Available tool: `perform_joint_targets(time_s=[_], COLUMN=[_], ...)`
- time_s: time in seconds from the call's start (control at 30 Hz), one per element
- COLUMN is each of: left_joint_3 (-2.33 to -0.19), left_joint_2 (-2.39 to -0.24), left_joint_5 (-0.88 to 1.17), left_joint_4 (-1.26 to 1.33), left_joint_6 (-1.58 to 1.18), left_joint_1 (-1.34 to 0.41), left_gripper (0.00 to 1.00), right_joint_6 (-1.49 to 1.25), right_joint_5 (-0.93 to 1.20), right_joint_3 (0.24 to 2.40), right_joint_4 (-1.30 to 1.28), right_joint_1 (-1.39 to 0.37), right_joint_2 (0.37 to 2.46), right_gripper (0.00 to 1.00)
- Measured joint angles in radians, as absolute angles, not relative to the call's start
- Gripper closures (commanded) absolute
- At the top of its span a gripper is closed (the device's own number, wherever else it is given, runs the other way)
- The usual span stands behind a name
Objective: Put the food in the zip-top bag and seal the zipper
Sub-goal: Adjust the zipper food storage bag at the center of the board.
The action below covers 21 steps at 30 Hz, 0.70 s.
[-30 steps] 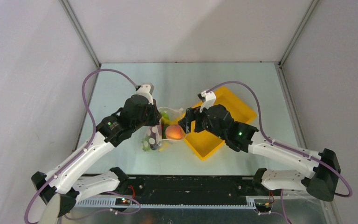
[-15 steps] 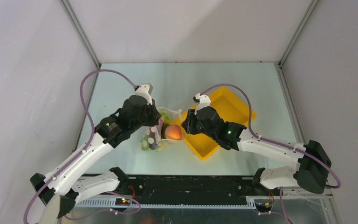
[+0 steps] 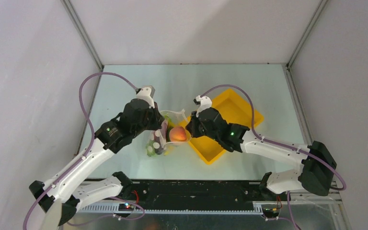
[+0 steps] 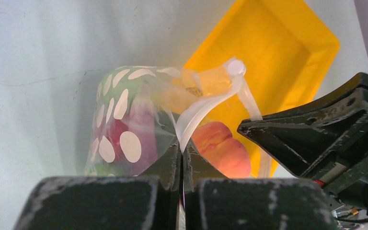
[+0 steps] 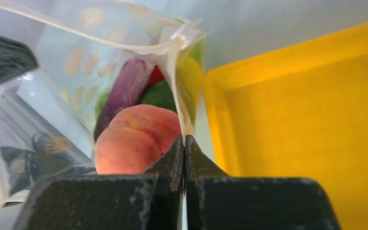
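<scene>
From the near edge, both arms reach in to the middle of the counter (image 3: 182,81). The left gripper (image 4: 182,152) is clenched on the zip-top bag (image 4: 124,108), with film pinched between its fingers. The right gripper (image 5: 184,143) is clamped on the opposite side of the bag's mouth. Between them the mouth gapes and the zipper (image 4: 206,103) curves loose. The peach (image 5: 134,139) sits at the opening, with the purple eggplant (image 5: 127,88) and a green fruit (image 5: 160,96) deeper inside. Just right of the bag, toward the far right corner, lies the yellow tray (image 3: 237,112).
</scene>
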State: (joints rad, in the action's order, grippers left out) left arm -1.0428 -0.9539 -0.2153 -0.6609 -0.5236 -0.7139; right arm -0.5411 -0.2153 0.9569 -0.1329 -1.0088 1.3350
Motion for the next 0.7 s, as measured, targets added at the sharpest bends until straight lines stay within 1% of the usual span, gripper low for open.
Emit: perform_joint_targets(time_s=[0.2,0.33,0.57,0.7], left_joint_3=[-1.029,-0.992,-0.893,-0.849], left_joint_2=[-0.941,-0.921,-0.847,-0.816], left_joint_5=[-0.203,-0.170,-0.101,-0.091], left_joint_4=[-0.656,-0.637,-0.542,-0.487], left_joint_6=[-0.551,-0.588,-0.674,-0.725], left_joint_1=[-0.714,-0.714,-0.731,-0.746], left_gripper=[1.00,0.98,0.95,0.93], right_joint_6=[-0.463,-0.418,-0.369,-0.333], right_joint_5=[-0.189,-0.155,-0.023,0.077], right_joint_3=[1.057,1.126,1.189,1.276], right_joint_4=[-0.139,-0.145,-0.143,-0.147], right_joint_1=[-1.008,-1.000,-0.940,-0.903], right_joint_2=[1.335,1.347,1.423,1.497], right_gripper=[1.00,1.00,1.00,1.00])
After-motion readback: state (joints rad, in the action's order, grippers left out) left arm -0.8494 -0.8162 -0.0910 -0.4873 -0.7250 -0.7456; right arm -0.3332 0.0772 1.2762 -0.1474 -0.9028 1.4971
